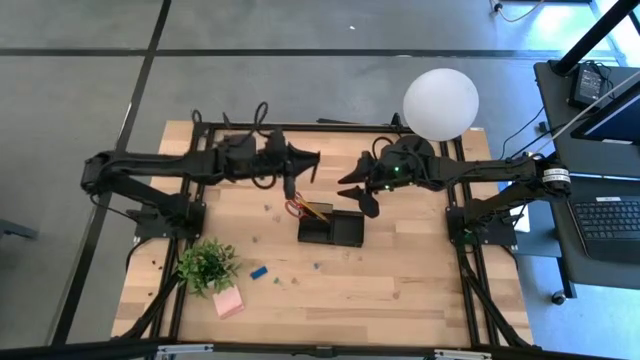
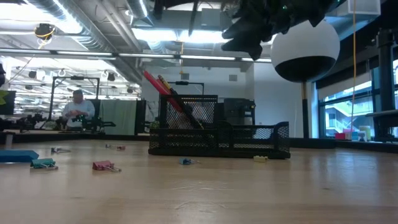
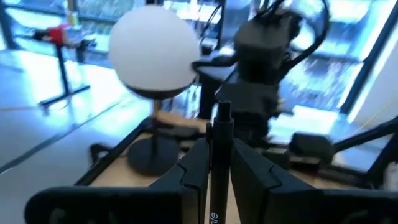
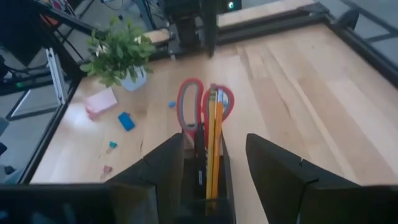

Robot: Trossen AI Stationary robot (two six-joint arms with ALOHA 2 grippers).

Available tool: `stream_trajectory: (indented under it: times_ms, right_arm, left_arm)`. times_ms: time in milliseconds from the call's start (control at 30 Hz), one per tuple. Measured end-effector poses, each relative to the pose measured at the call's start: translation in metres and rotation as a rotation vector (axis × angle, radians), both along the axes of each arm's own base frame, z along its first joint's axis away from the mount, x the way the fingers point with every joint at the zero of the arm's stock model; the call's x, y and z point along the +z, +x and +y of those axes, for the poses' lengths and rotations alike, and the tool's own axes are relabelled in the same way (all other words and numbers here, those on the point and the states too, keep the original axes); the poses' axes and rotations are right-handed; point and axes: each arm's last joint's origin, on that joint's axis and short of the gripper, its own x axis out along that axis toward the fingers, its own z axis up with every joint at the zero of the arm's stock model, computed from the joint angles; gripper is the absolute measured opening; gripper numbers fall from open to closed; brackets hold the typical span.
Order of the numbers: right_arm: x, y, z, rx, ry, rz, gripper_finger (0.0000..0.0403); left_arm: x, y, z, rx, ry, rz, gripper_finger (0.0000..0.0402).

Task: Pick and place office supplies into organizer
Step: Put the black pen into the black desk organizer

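Observation:
My left gripper [image 1: 310, 160] hangs above the table's far middle, shut on a dark pen [image 3: 217, 155]. In the left wrist view the pen [image 4: 211, 28] stands upright in it. The black mesh organizer [image 1: 335, 228] sits mid-table. Red-handled scissors [image 4: 186, 102] and yellow pencils [image 4: 214, 143] stand in its tall compartment [image 2: 186, 121], leaning left. My right gripper [image 1: 363, 195] hovers open over the organizer, its fingers [image 4: 273, 168] on either side of that compartment without touching it. A pink sticky-note pad [image 1: 228, 302], a blue eraser [image 1: 259, 272] and small clips [image 2: 104, 165] lie on the wood. My left gripper pinches the pen's shaft [image 3: 214, 186] between its two fingers. The fingers point level toward the table's right and lie across the pen. The pen stands roughly upright, its capped end [image 3: 224, 111] above the fingers, lifted clear of the table.
A lamp with a white globe [image 1: 441, 103] stands at the far right, close behind my right arm. A small green potted plant [image 1: 208, 265] sits near the left front. Bare wood lies in front of the organizer. A person [image 2: 78, 109] shows far off in the room.

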Motion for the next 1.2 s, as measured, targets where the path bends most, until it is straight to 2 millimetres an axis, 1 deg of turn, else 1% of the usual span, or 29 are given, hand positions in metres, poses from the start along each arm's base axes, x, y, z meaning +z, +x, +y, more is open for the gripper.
stream_trajectory:
  times_ms: [133, 300, 400, 467, 600, 733, 867, 1000, 1100, 1200]
  right_arm:
    - [-0.004, -0.003, 0.001, 0.0, 0.007, 0.055, 0.0178]
    - [-0.002, -0.01, 0.002, 0.001, 0.01, 0.084, 0.0178]
    - [0.001, -0.011, 0.001, 0.0, 0.007, 0.071, 0.0178]
    - [0.002, -0.011, 0.001, -0.001, 0.004, 0.052, 0.0178]
    - [0.009, -0.008, 0.0, -0.004, -0.004, -0.018, 0.0178]
    - [0.014, -0.005, 0.0, -0.005, -0.01, -0.082, 0.0178]
    - [0.019, -0.004, 0.0, -0.022, 0.03, -0.127, 0.0178]
    - [0.02, -0.003, 0.004, -0.025, 0.076, -0.134, 0.0178]
    - [0.019, -0.002, 0.011, -0.001, 0.089, -0.128, 0.0178]
    - [0.022, -0.001, 0.015, 0.012, 0.103, -0.159, 0.0178]
  left_arm:
    - [-0.028, 0.0, -0.008, -0.036, -0.035, -0.11, 0.0048]
    - [-0.059, -0.012, -0.019, -0.073, -0.072, -0.271, 0.0049]
    - [-0.079, -0.017, -0.026, -0.041, -0.084, -0.291, 0.0049]
    - [-0.089, -0.018, -0.03, -0.023, -0.086, -0.298, 0.0049]
    - [-0.106, -0.013, -0.034, -0.008, -0.09, -0.296, 0.0049]
    - [-0.117, -0.005, -0.034, -0.008, -0.094, -0.294, 0.0049]
    - [-0.126, 0.0, -0.034, -0.009, -0.106, -0.291, 0.0049]
    - [-0.124, 0.001, -0.034, -0.011, -0.102, -0.331, 0.0049]
    - [-0.122, 0.0, -0.034, -0.01, -0.073, -0.349, 0.0049]
    - [-0.119, 0.0, -0.034, -0.024, -0.057, -0.378, 0.0049]
